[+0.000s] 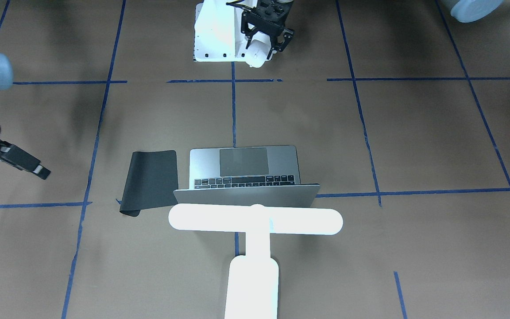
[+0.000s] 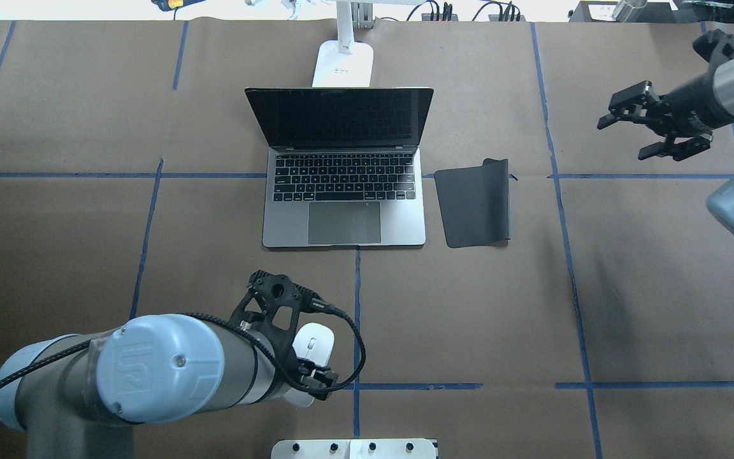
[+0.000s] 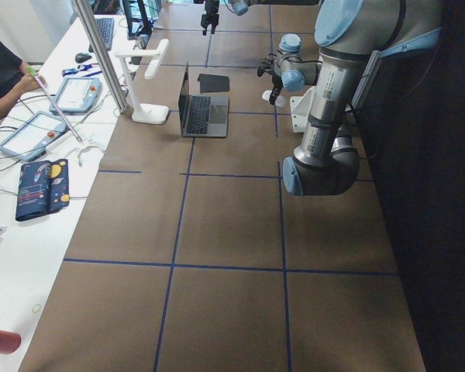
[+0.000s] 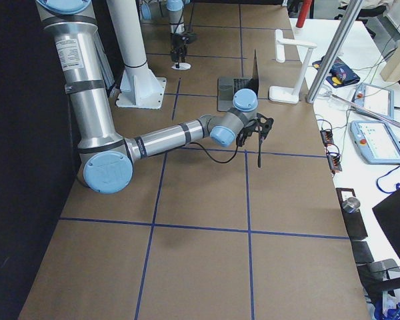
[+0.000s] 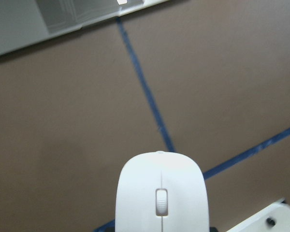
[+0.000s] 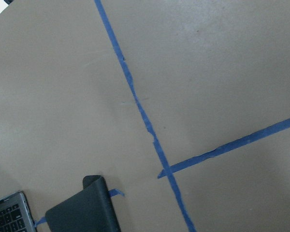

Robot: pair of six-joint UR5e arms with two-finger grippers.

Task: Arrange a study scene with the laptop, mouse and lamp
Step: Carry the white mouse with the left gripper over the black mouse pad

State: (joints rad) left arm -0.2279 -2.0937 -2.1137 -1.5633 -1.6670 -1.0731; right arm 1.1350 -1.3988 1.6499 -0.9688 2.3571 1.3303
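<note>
Brown worktop (image 2: 660,287): paper-covered, crossed by a grid of blue tape (image 2: 357,280) lines.
Silver-grey laptop (image 2: 345,191): open near the middle of the worktop, lid upright, dark screen and black keys turned toward the robot, grey trackpad nearest it.
White lamp (image 1: 255,219): just behind the laptop's lid on the operators' side, with its oblong base on the worktop and its long bar head raised, running parallel to the lid. Touching the lid or not: cannot tell.
Black mat (image 2: 474,203): flat just beside the laptop on the robot's right, separated from it by a narrow strip of paper, far corner curled up.
White mouse (image 2: 313,340): pinched in the left claw on the robot's side of the laptop, well apart from it, just left of the centre tape line in the overhead view. Scroll wheel and thin centre line plain in the left wrist view, nose toward the laptop. Lifted off the worktop.
Black left claw (image 1: 264,44): pressed onto the two sides of the mouse, pointing down, close to the white bolted pedestal (image 1: 217,31).
Black right claw (image 2: 623,136): spread, nothing between its fingers, above the worktop far out on the robot's right, well apart from mat and laptop.
</note>
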